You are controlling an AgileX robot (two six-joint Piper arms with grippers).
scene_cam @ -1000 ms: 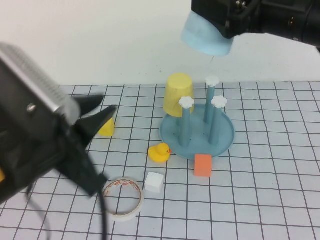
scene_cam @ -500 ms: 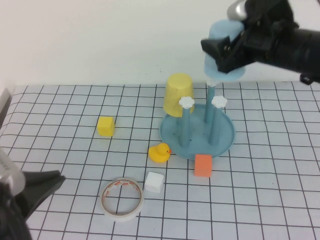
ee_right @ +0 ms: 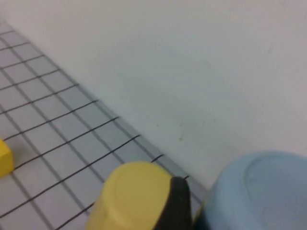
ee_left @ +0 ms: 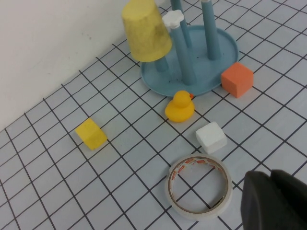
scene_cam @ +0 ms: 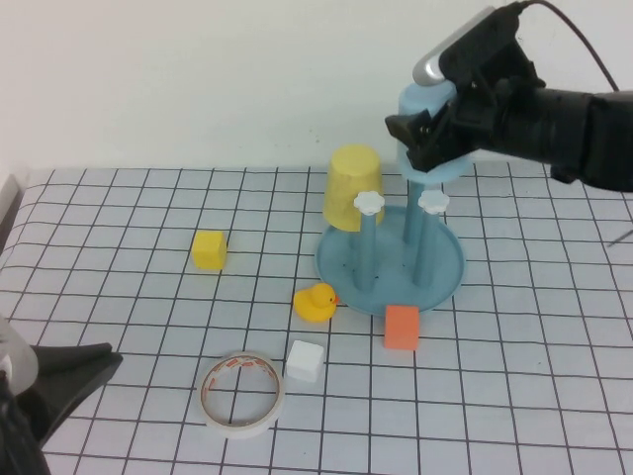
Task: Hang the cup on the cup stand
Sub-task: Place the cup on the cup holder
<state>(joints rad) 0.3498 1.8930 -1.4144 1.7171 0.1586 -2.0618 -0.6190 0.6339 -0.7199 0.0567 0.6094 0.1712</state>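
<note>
My right gripper (scene_cam: 427, 137) is wide open around the light blue cup (scene_cam: 447, 166) and holds it upside down over the back peg of the cup stand (scene_cam: 447, 275). The cup hides that peg's cap. Two other pegs with white flower caps (scene_cam: 369, 203) stand free in front. In the right wrist view the cup's base (ee_right: 261, 191) fills the corner next to a dark finger (ee_right: 180, 203). My left gripper (scene_cam: 94, 364) is shut and empty at the near left edge of the table; it also shows in the left wrist view (ee_left: 271, 194), close to the tape roll.
A yellow cup (scene_cam: 353, 186) hangs tilted at the stand's back left. A rubber duck (scene_cam: 316, 302), an orange cube (scene_cam: 401, 327), a white cube (scene_cam: 305, 360), a tape roll (scene_cam: 242, 392) and a yellow cube (scene_cam: 210, 248) lie on the gridded table.
My right gripper has come down and left with the cup, which now covers the back peg's cap. My left arm has pulled back to the near left corner.
</note>
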